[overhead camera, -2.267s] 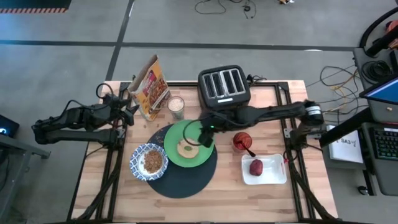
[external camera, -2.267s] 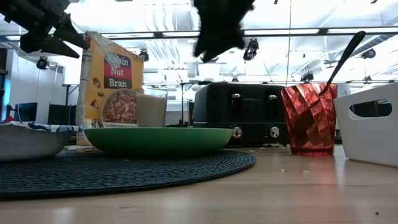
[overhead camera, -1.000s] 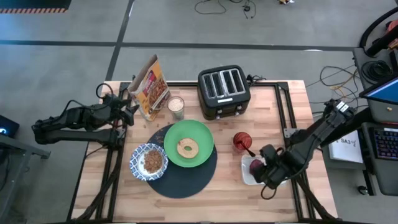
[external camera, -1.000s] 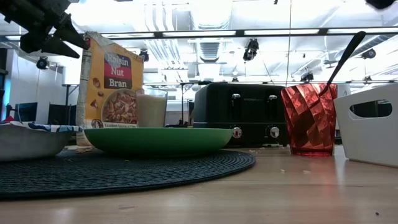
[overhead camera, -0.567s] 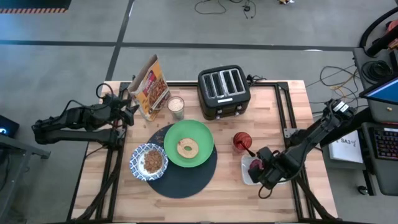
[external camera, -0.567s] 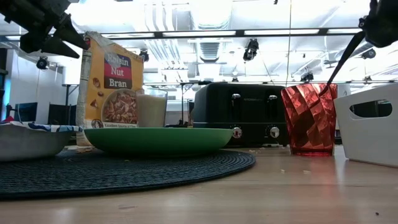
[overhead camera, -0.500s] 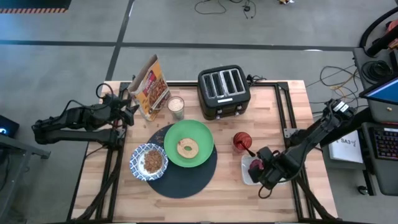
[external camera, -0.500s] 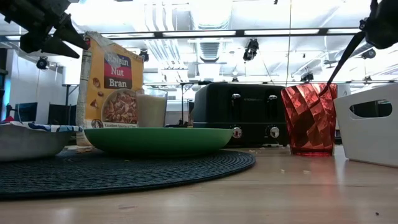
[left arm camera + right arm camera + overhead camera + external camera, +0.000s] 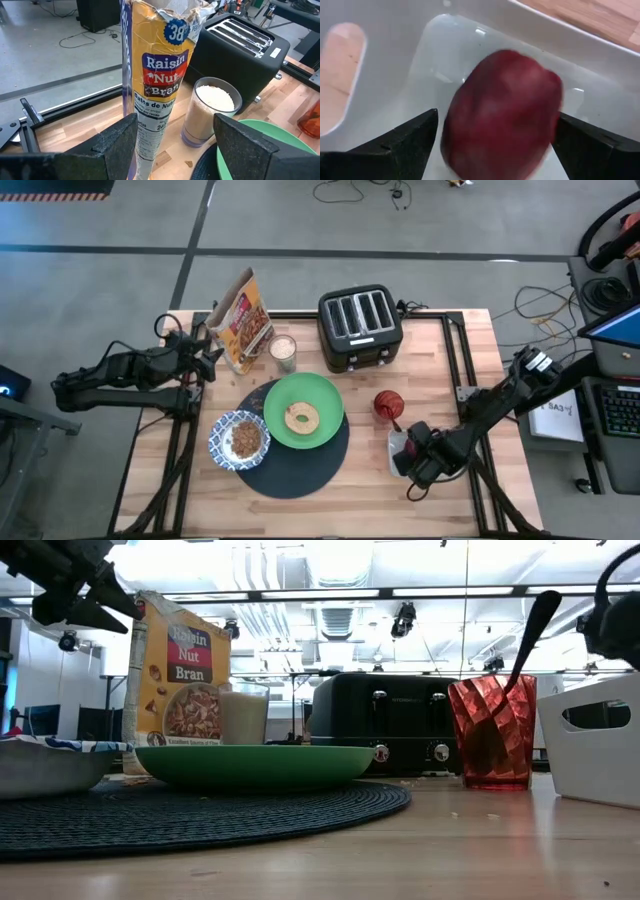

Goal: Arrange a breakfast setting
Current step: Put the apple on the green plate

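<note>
Right gripper [image 9: 495, 150] is inside the white tray [image 9: 395, 60], fingers spread apart on both sides of the dark red fruit [image 9: 502, 112], not closed on it. Left gripper [image 9: 175, 145] waits, fingers apart, facing the cereal bag [image 9: 157, 85].

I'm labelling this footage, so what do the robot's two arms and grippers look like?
Both arms are dark, jointed segments. The right arm has a white band near its elbow. The left gripper has broad matte black fingers; the right gripper likewise.

Right end effector [image 9: 495, 135] lowered, fingers spread wide; left end effector [image 9: 172, 142] open, waiting.
</note>
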Motion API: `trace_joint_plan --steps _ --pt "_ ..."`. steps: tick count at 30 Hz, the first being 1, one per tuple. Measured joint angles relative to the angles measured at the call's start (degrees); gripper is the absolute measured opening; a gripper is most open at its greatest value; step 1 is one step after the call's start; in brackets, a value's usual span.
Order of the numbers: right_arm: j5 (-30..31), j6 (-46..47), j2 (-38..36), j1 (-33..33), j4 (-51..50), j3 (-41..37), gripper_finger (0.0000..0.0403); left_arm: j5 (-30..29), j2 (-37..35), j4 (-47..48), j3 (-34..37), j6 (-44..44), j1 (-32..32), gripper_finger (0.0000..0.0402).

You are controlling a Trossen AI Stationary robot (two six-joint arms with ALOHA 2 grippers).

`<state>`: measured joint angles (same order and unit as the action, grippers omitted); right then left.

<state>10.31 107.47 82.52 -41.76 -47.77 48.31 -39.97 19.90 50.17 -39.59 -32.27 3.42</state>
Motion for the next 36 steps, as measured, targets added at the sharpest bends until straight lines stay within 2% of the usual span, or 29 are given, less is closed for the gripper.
trace_joint_plan --steps 6,14,26,33,36 --pt "-0.88 0.93 0.32 0.02 -0.49 0.0 0.032 0.0 0.0 0.0 0.0 -0.28 0.0 0.0242" --pt "-5.03 2.07 -1.06 0.07 -3.15 0.0 0.0222 0.0 0.0 0.02 0.0 -0.28 0.0 0.0242" --pt "-6.32 2.76 -12.66 0.03 -7.51 1.38 0.0222 0.0 0.0 0.15 0.0 -0.24 -0.01 0.0242" --pt "-8.05 0.07 -16.52 0.0 -21.74 11.39 0.0221 0.01 0.0 0.14 0.0 -0.24 0.0 0.0242" --pt "-8.22 -2.77 -17.24 0.0 -24.92 16.49 0.0221 0.0 0.0 0.13 0.0 -0.24 -0.02 0.0242"
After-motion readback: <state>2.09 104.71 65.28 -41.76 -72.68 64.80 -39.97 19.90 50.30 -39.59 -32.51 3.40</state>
